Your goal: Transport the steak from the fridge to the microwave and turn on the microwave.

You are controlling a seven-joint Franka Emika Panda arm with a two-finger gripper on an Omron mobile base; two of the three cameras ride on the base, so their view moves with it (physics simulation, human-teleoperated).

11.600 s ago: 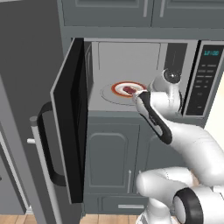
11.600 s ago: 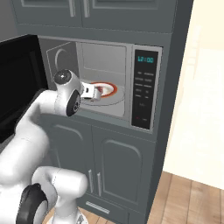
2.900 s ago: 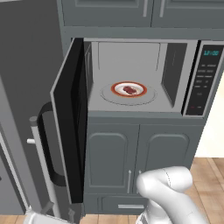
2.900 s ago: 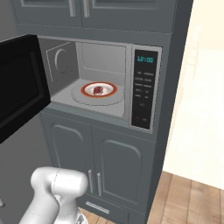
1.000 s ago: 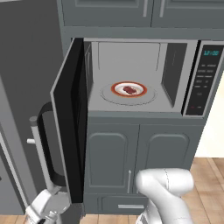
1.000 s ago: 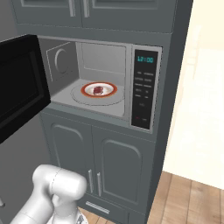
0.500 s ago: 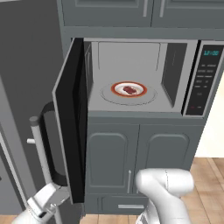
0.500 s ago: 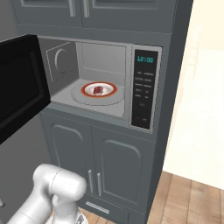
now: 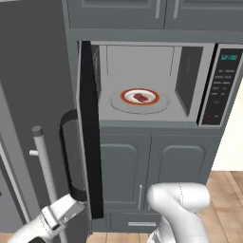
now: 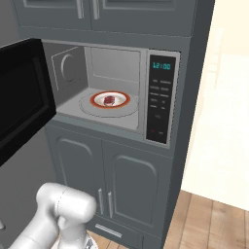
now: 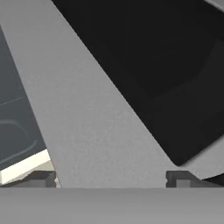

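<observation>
steak (image 9: 140,98): one, lying on the one red-rimmed plate (image 9: 127,97) inside the microwave (image 9: 147,85)
done: steak is delivered
left: shut the microwave door (image 9: 88,128), standing wide open, then start it at the button panel (image 9: 219,85)
gripper (image 11: 111,179): released, jaws spread wide, nothing held, close against the door's silver frame
counts: one door handle (image 9: 72,152), two cabinet doors below

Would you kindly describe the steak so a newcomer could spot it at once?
Find the built-in silver-framed microwave with its door swung open. Inside, a white plate with an orange-red rim sits on the turntable; the small dark red-brown steak lies at its centre.
</observation>
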